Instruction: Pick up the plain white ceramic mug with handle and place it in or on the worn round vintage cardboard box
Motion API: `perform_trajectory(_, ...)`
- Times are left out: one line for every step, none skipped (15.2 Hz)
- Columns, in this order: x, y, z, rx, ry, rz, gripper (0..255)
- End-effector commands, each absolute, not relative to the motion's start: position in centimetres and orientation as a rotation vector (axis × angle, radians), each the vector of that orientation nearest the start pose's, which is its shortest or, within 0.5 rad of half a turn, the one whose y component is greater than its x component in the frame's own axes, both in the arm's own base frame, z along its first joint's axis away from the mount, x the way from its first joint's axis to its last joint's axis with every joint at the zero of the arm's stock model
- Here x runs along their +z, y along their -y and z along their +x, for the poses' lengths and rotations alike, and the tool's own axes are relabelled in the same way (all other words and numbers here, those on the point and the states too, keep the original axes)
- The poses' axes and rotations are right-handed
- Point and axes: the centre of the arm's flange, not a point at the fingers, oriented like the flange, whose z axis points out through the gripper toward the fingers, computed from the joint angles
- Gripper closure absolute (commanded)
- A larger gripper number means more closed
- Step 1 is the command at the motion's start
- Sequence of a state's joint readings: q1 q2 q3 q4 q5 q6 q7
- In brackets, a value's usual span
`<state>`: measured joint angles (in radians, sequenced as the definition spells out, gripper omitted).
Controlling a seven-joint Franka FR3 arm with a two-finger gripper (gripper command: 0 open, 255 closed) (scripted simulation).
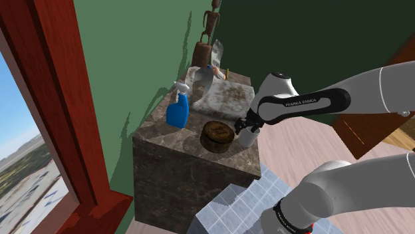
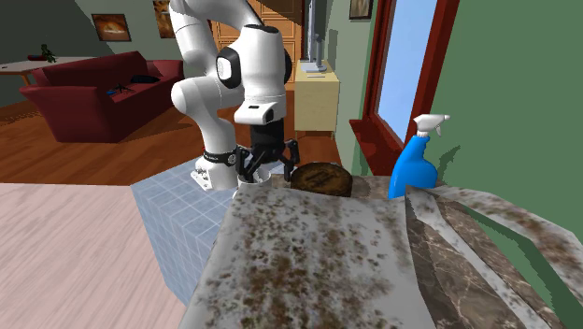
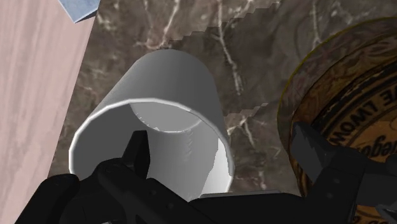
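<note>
The plain white mug (image 3: pixel 167 95) stands upright on the dark marble top (image 3: pixel 248 38), near its corner, and its handle is hidden. The round brown box (image 3: pixel 343 108) with printed lettering on its lid sits right beside the mug. My gripper (image 3: pixel 226 153) is open and low over the mug's rim. One finger (image 3: pixel 137 153) reaches inside the mug and the other hangs outside, on the box's side. In the shoulder view the gripper (image 1: pixel 245 125) is on top of the mug (image 1: pixel 249 138), with the box (image 1: pixel 217 135) to that view's left. In the second exterior view a mottled sheet half hides the mug (image 2: pixel 252 184).
A blue spray bottle (image 1: pixel 177 106) stands at the marble top's window side. A mottled grey sheet (image 2: pixel 308 252) covers the far end, with a dark figurine (image 1: pixel 207 40) and other objects behind it. The top's edge (image 1: pixel 256 174) drops off just past the mug. The blue tiled stand (image 2: pixel 177 215) is below.
</note>
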<state>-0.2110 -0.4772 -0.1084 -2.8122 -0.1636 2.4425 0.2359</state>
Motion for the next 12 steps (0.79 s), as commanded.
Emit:
perform_trajectory(34.75,11.03,34.43,-0.169,-0.677,-3.131,0)
perform_trajectory(34.76,11.03,34.43,-0.169,-0.677,-3.131,0)
perform_trajectory(34.76,11.03,34.43,-0.169,-0.677,-3.131,255)
perform_trajectory(34.76,11.03,34.43,-0.169,-0.677,-3.131,255)
perform_trajectory(34.76,11.03,34.43,-0.169,-0.677,-3.131,255)
perform_trajectory(34.76,11.03,34.43,-0.169,-0.677,-3.131,255)
perform_trajectory(34.76,11.03,34.43,-0.169,-0.677,-3.131,255)
perform_trajectory(34.76,11.03,34.43,-0.169,-0.677,-3.131,255)
perform_trajectory(34.76,11.04,34.43,-0.169,-0.677,-3.131,255)
perform_trajectory(34.76,11.04,34.42,-0.169,-0.677,-3.131,255)
perform_trajectory(34.75,11.04,34.43,-0.169,-0.677,-3.131,255)
perform_trajectory(34.75,11.03,34.43,-0.169,-0.677,-3.131,255)
